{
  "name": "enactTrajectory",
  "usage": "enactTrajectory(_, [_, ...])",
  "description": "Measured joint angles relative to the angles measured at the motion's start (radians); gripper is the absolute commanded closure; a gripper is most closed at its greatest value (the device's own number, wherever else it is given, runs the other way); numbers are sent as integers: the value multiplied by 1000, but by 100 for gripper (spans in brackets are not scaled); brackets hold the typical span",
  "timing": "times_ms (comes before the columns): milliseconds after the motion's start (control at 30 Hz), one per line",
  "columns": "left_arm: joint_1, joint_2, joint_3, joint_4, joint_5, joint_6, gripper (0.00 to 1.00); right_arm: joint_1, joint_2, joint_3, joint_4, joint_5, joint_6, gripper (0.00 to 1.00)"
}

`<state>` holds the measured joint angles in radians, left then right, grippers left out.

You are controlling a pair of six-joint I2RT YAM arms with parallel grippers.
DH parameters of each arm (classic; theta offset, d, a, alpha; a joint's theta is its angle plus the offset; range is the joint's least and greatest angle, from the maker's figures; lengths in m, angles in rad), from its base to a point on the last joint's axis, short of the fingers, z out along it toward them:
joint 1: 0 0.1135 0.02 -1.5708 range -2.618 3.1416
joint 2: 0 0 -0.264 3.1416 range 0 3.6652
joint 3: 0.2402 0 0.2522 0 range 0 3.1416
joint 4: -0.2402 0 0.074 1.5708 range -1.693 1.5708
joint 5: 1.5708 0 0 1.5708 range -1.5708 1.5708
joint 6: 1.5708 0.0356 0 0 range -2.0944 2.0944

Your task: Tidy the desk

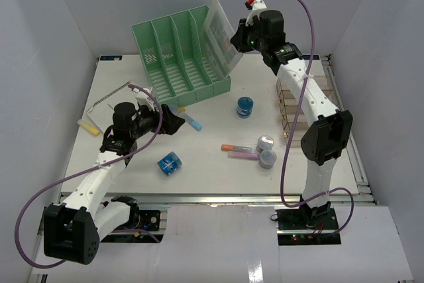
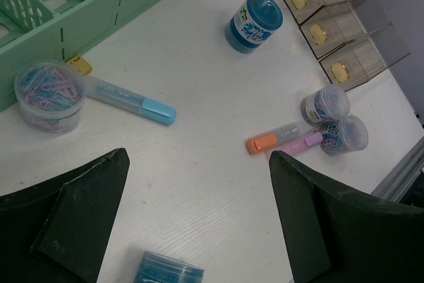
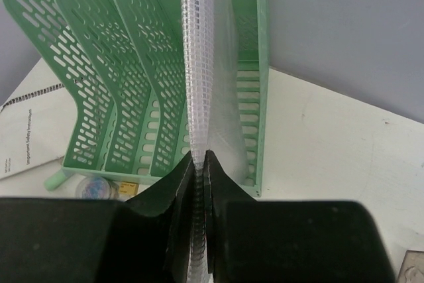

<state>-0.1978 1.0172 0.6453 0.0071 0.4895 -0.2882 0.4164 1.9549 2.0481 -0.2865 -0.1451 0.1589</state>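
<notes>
The desk (image 1: 218, 177) is a white tabletop with a metal rail along its front edge. My right gripper (image 1: 240, 39) is shut on the edge of a translucent mesh folder (image 1: 222, 38) and holds it upright over the rightmost slot of the green file rack (image 1: 182, 54). In the right wrist view the gripper (image 3: 200, 157) pinches the folder (image 3: 200, 64) above the rack (image 3: 99, 77). My left gripper (image 1: 173, 120) hovers low over the desk, open and empty (image 2: 199, 157). A small blue tub (image 2: 169, 271) lies just below it.
Loose on the desk are another blue tub (image 1: 244, 107), a blue highlighter (image 2: 129, 99), a paper-clip tub (image 2: 50, 94), orange (image 2: 271, 139) and purple (image 2: 301, 142) highlighters and two clip jars (image 2: 324, 105). A clear compartment tray (image 1: 295, 107) stands right; a paper (image 1: 112, 97) and a yellow marker (image 1: 89, 126) lie left.
</notes>
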Motion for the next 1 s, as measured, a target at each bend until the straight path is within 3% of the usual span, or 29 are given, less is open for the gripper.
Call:
enactTrajectory(100, [0, 0, 0, 0, -1, 0, 2, 0, 0, -1, 10, -1, -6, 75])
enactTrajectory(267, [0, 0, 1, 0, -5, 0, 2, 1, 0, -1, 32, -1, -14, 29])
enactTrajectory(433, [0, 0, 1, 0, -17, 1, 2, 3, 0, -1, 36, -4, -33, 10])
enactTrajectory(600, [0, 0, 2, -3, -47, 0, 2, 0, -2, -6, 41, -53, -70, 2])
enactTrajectory(700, [1, 4, 13, -31, -92, -2, 2, -19, -51, -96, 65, -198, -136, 2])
enactTrajectory(800, [9, 32, 40, -67, -146, -1, 2, -48, -169, -283, 71, -384, -230, 2])
enactTrajectory(1000, [94, 166, 114, -154, -313, 55, 3, -68, -493, -811, 106, -708, -507, 2])
